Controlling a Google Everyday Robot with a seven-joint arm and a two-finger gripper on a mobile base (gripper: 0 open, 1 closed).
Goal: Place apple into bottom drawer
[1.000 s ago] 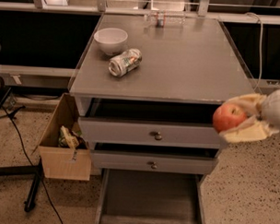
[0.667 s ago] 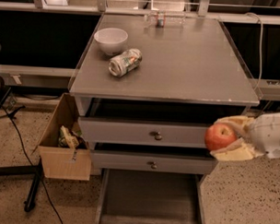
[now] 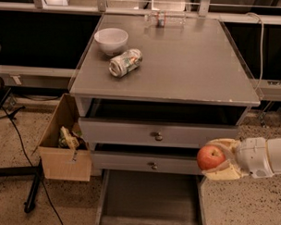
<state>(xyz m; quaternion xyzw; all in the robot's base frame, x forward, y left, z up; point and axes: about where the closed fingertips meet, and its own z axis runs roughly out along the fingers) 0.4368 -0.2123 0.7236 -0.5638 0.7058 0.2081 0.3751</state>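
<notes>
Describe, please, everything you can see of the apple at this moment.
The apple is small, round and red-orange, with a paler yellowish patch near its top and smooth, slightly shiny skin. The gripper, reaching in from the right, holds it in the air, cream fingers closed above and below it. It appears at the right end of the middle drawer, above the right edge of the open bottom drawer; only the fingers touch it.
</notes>
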